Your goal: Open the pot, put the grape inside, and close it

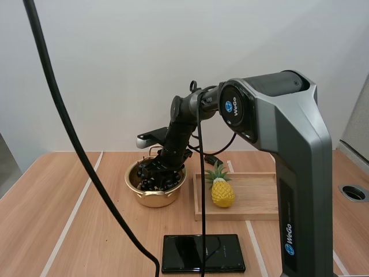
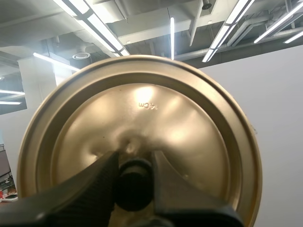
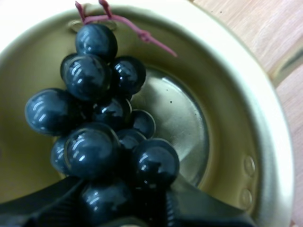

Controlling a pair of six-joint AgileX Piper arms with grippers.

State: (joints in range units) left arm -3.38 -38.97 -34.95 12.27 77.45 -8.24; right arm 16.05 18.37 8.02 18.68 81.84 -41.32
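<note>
Right tool [image 3: 124,208]: you will find it down inside the pot [image 3: 267,142], its two fingers parted only as far as the bunch of grapes [image 3: 94,123] between them, the tips pinching the lower berries. Grapes: dark, inside the pot's rim, the reddish stem [image 3: 128,23] lying toward the pot wall; you cannot tell whether the bunch rests on the pot floor. Left tool [image 2: 134,182]: clenched on the black knob [image 2: 134,189] of the gold lid [image 2: 189,118], one finger on either side of the knob, the lid held away from the pot. Pot: gold, open, standing on the tabletop [image 1: 57,225] just beside the wooden tray [image 1: 259,202]. Tray: carries one pineapple [image 1: 222,192]. Tabletop, near edge: one flat black slab [image 1: 203,253].
</note>
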